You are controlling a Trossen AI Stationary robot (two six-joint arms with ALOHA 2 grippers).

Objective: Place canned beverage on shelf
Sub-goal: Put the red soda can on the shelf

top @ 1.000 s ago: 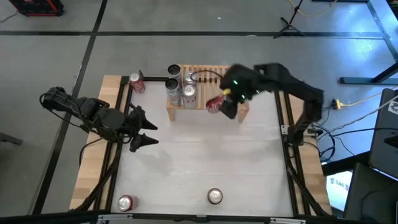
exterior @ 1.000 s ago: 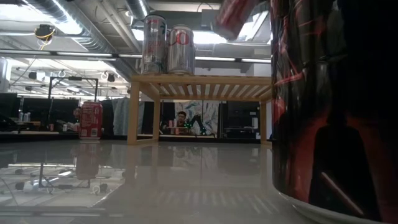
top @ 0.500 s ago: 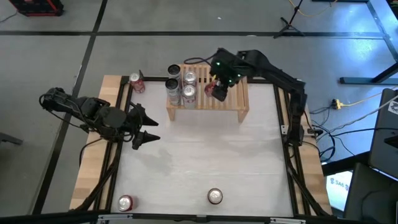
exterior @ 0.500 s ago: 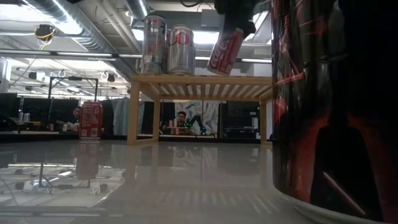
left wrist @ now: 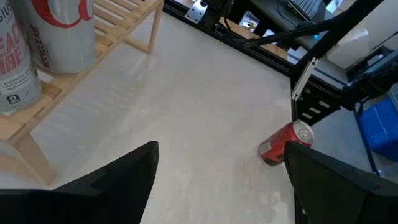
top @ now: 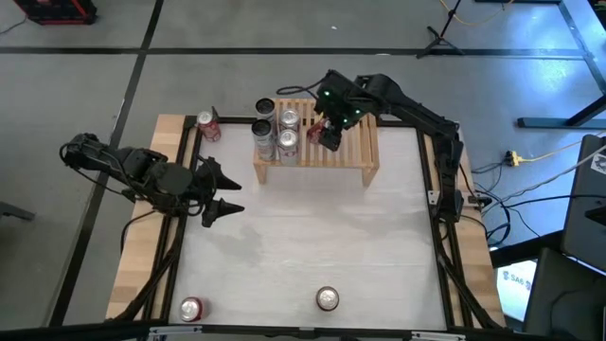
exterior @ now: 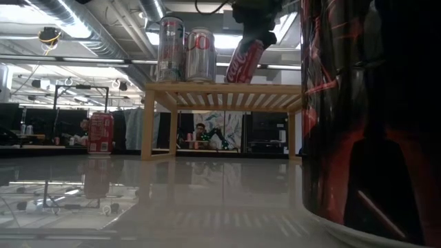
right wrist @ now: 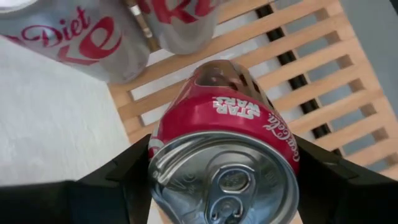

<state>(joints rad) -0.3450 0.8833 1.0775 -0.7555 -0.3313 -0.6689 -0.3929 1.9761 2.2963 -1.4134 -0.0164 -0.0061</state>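
Pale wood marks your landmark, the shelf [top: 343, 156] at the table's [top: 312, 237] far edge; well to its left your left claw [top: 220, 194] waits over the table with its fingers spread wide and nothing in them. On the shelf's left end stand silver cans [top: 278, 133], and just right of them your right claw [top: 325, 128] grips the red can [exterior: 247, 60], tilted, its lower end at the slats. Near the table's front edge, far from the shelf, lie two more cans [top: 258, 303].
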